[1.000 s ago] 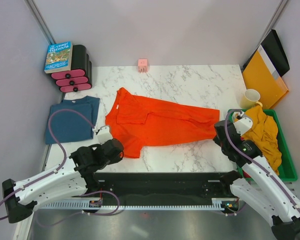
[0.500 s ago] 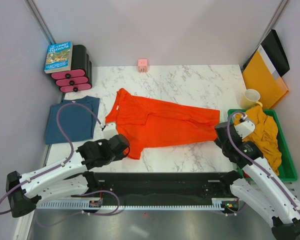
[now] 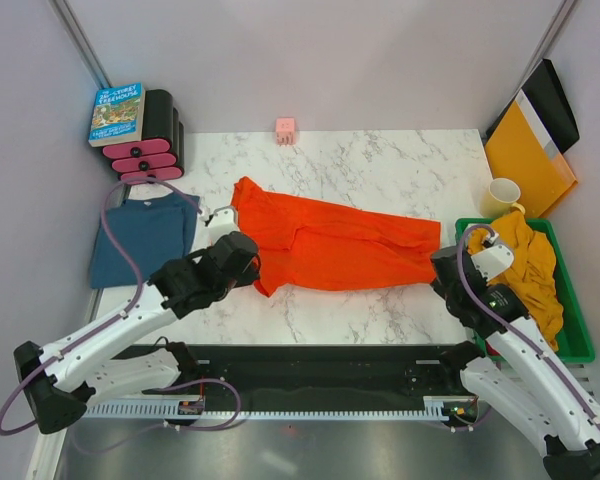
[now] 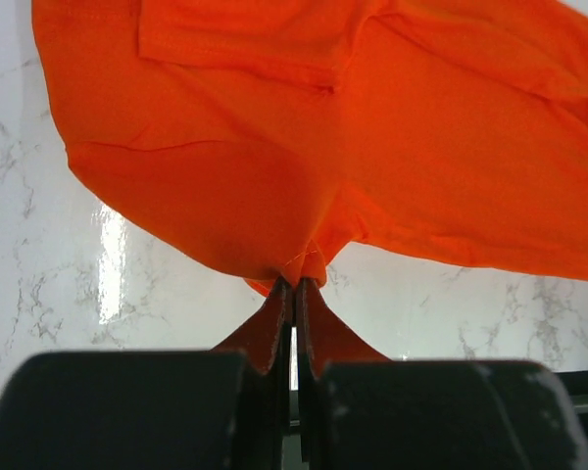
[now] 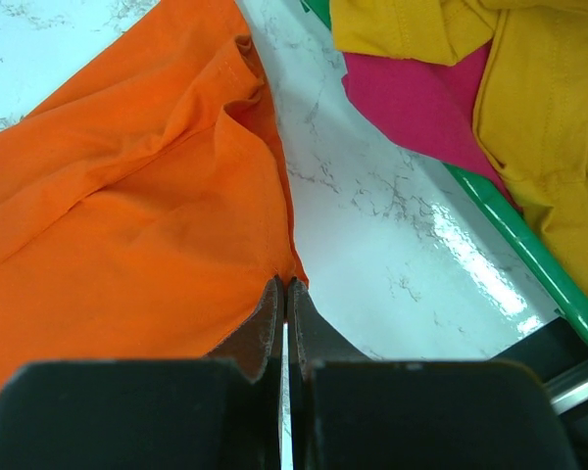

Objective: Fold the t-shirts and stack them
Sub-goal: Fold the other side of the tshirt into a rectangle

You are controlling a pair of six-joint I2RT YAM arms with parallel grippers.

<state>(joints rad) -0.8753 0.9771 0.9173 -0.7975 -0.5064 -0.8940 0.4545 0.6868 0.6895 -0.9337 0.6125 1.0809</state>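
An orange-red t-shirt point(image 3: 330, 240) lies stretched across the middle of the marble table, partly folded lengthwise. My left gripper point(image 4: 296, 284) is shut on its near left edge, the cloth point(image 4: 274, 176) bunched and lifted at the fingertips. At the shirt's right end, my right gripper point(image 5: 284, 284) is shut on the near corner of the orange-red cloth point(image 5: 127, 225). A dark teal-blue t-shirt point(image 3: 140, 238) lies folded at the left edge of the table. A mustard-yellow t-shirt point(image 3: 528, 262) sits heaped in the green bin, with a pink one point(image 5: 421, 98) under it.
A green bin point(image 3: 578, 330) stands at the right edge. Behind it are a cream mug point(image 3: 500, 197) and a stiff yellow-orange folder point(image 3: 528, 160). At the back left, a book point(image 3: 117, 112) rests on black-and-pink holders point(image 3: 150, 150). A small pink cube point(image 3: 285, 129) sits at the back.
My left gripper has carried the shirt's near left edge away from me and to the right, folding it over. The right gripper has barely moved.
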